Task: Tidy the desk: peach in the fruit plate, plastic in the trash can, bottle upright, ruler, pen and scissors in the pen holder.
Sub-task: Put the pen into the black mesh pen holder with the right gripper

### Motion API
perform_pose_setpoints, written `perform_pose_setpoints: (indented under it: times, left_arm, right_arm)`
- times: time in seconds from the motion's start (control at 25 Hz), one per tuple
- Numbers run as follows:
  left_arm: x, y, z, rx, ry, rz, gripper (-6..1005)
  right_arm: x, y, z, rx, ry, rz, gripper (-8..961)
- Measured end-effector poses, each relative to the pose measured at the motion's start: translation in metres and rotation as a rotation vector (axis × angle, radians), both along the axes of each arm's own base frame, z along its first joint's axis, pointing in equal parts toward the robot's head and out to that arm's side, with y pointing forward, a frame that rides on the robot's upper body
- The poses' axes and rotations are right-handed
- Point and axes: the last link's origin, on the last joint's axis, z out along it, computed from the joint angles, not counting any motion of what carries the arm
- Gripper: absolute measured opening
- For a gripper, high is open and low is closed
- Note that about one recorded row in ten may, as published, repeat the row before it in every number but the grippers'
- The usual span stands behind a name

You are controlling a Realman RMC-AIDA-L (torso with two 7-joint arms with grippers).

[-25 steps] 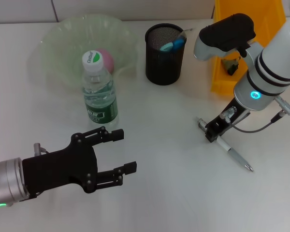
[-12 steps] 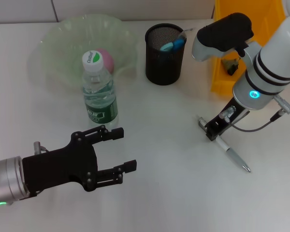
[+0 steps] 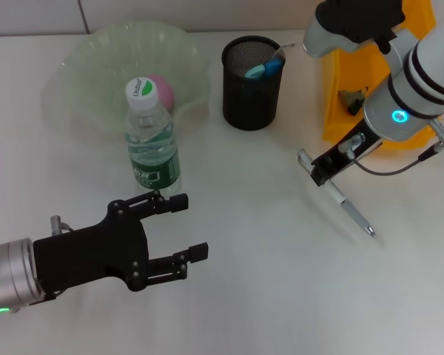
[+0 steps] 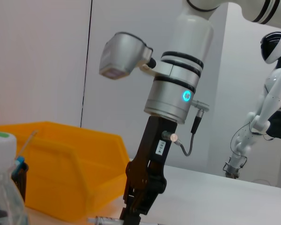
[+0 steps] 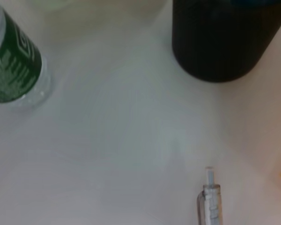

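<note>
My right gripper [image 3: 323,171] is shut on the upper end of the pen [image 3: 345,205], which hangs tilted above the table, right of the black mesh pen holder [image 3: 252,81]. The same pen [image 5: 210,200] shows in the right wrist view. Blue scissors handles [image 3: 264,69] poke out of the holder, beside a thin pale strip that I cannot tell is the ruler. The bottle [image 3: 153,144] stands upright. Behind it the pink peach [image 3: 163,89] lies in the green fruit plate [image 3: 89,66]. A crumpled plastic scrap [image 3: 351,100] lies in the yellow trash can [image 3: 333,111]. My left gripper [image 3: 193,226] hovers open at the front left.
The yellow bin [image 4: 61,173] stands close behind the right arm [image 4: 171,93]. The bottle [image 5: 14,65] and the holder [image 5: 220,37] flank a bare stretch of white table in the right wrist view. Another robot [image 4: 260,117] stands far off.
My right gripper has risen and moved back toward the bin, taking the pen up off the table. The left arm has barely moved.
</note>
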Motion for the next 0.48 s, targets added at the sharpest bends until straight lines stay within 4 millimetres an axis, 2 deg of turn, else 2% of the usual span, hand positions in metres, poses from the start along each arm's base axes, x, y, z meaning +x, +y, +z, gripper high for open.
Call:
perform_pose_setpoints:
  times: [0.24,0.48]
  left_arm:
    - [0.001,0.0,0.0,0.0,-0.001,-0.002,780]
    - [0.001,0.0,0.001,0.0,-0.005,-0.003,781]
  right_arm:
    - [-0.01,0.001,0.011,0.037,0.036,0.047,130]
    - [-0.045,0.005,0.06,0.214,0.285,0.235,129]
